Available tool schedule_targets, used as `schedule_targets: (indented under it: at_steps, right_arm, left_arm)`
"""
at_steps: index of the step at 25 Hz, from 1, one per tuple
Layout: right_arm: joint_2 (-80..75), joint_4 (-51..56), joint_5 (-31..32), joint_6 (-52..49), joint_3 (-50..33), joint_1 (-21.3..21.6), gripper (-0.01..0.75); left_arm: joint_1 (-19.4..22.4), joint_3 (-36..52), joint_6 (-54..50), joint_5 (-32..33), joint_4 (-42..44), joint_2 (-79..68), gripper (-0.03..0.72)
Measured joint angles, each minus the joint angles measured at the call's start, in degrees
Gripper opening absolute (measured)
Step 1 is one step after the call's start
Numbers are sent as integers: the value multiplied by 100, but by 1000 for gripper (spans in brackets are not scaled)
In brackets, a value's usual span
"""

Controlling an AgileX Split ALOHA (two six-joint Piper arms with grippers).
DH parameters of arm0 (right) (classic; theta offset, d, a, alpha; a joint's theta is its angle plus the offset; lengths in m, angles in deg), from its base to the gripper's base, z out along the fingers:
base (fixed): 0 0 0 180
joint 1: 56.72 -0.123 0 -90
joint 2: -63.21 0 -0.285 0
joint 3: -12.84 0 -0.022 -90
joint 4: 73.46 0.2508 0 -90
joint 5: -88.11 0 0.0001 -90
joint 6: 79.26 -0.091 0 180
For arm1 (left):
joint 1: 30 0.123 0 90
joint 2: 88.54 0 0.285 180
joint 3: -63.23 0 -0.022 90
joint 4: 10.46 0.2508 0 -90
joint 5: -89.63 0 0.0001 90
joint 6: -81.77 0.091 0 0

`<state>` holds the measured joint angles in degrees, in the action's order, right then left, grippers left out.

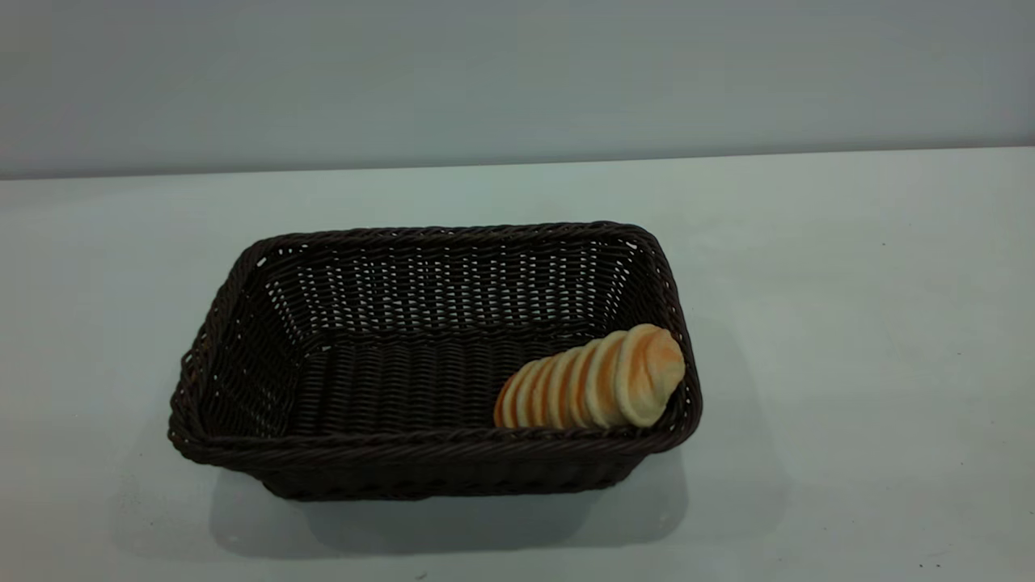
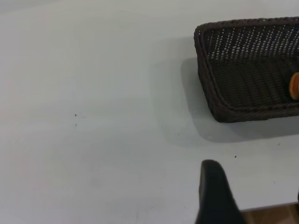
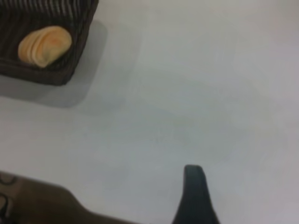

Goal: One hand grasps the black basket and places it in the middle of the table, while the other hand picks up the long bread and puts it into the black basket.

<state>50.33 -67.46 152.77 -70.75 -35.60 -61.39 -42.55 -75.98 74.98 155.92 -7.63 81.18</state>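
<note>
Left gripper [image 2: 219,196]: not seen in the exterior view. In the left wrist view a single dark rounded finger [image 2: 212,186] shows above bare table [image 2: 93,116]; the second finger is out of frame, so whether the jaws stand wide or narrow cannot be told. Nothing is held on the visible finger.

Right gripper [image 3: 198,198]: likewise missing from the exterior view. In the right wrist view one dark finger [image 3: 194,186] shows over bare table [image 3: 210,84]; its spread cannot be told either. Nothing is held on the visible finger.

Black basket [image 1: 364,453]: rectangular dark woven wicker with braided rim, standing upright on the table [image 1: 849,323] near the middle of the exterior view, a little toward 9 o'clock of centre. Well apart from both grippers. In the left wrist view one end of the basket [image 2: 219,100] lies beyond the finger, with open table between. In the right wrist view only a corner of the basket [image 3: 79,51] appears, far off from the finger.

Long bread [image 1: 594,380]: golden-orange and cream striped loaf, inside the basket, lying toward its 4 o'clock corner in the exterior view. The thicker end leans up against the 3 o'clock wall, near the rim; the narrower end rests low on the basket floor. Seen also in the right wrist view [image 3: 44,45] and as a sliver at the frame edge in the left wrist view [image 2: 294,86]. Touched by neither gripper.
</note>
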Motion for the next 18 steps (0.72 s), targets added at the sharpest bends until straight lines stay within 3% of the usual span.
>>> schedule_targets:
  at_steps: [10, 18]
  right_arm:
    - [0, -51, -17, -34, -128, 0, 543]
    - [0, -51, -17, -34, -128, 0, 543]
  left_arm:
    - [0, 42, 0, 0, 253, 0, 482]
    - [0, 730, 205, 0, 225, 0, 482]
